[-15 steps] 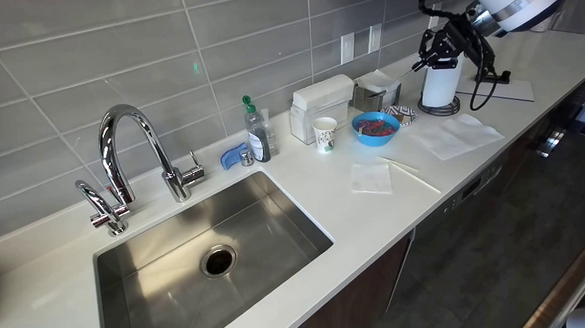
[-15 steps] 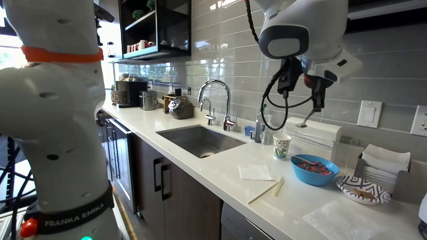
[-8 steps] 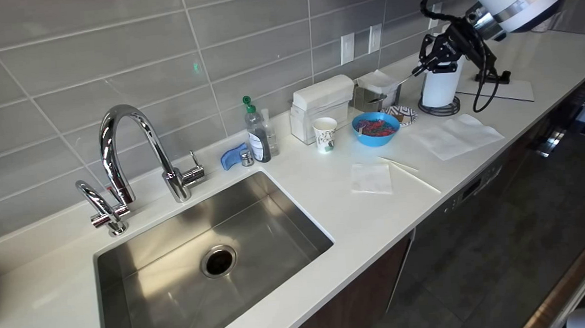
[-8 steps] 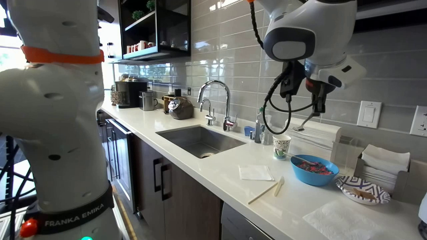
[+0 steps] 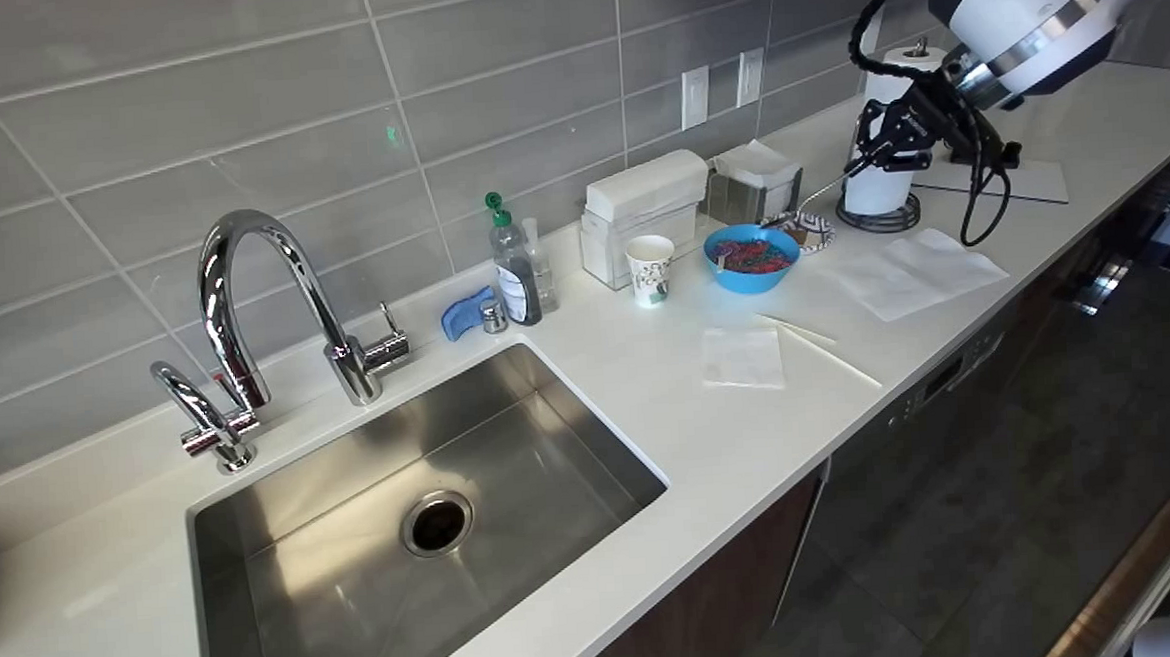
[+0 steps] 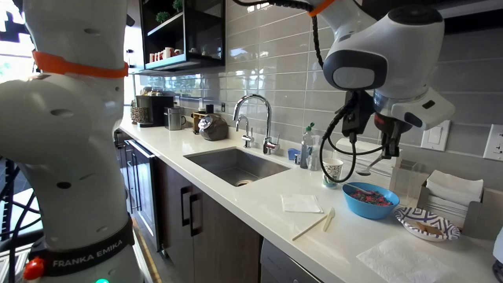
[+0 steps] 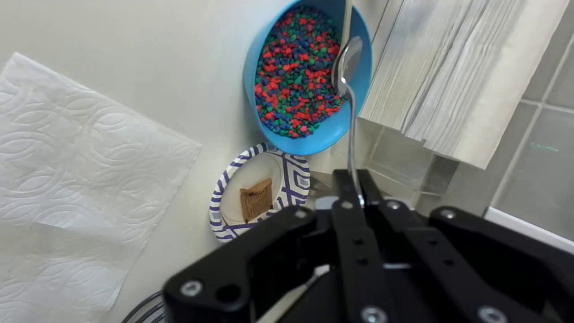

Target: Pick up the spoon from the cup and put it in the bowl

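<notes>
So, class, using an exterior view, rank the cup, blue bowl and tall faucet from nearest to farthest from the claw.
1. Blue bowl: lower left of the claw.
2. Cup: left of the bowl.
3. Tall faucet: farther left, by the sink.

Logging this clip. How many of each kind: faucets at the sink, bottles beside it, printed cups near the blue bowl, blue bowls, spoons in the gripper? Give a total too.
Faucets: 2
Bottles: 2
Printed cup: 1
Blue bowl: 1
Spoon held in the gripper: 1
Total: 7
</notes>
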You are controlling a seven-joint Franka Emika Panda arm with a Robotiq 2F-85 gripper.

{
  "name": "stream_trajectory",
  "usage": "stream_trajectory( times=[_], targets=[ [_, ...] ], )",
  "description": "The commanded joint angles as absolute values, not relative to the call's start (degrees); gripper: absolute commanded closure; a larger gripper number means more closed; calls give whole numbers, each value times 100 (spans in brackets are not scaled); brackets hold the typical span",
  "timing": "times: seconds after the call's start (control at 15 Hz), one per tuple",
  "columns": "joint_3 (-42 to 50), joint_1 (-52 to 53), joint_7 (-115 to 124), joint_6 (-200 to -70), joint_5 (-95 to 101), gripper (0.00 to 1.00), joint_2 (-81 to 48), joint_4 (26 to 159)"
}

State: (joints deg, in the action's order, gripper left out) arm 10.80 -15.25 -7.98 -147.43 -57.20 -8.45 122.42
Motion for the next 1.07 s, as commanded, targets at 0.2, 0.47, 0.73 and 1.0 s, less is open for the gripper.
stream_trajectory(
  times=[0.2, 0.47, 0.73, 1.0],
  targets=[
    [968, -1481, -1193, -15439, -6010, 99, -1286, 12096],
    [798, -1443, -1524, -16003, -6168, 99, -1431, 12128],
    [592, -1474, -1934, -16286, -6442, 99, -1559, 12126],
    [441, -1509, -2436, -16593, -6780, 99, -1708, 12089]
  ],
)
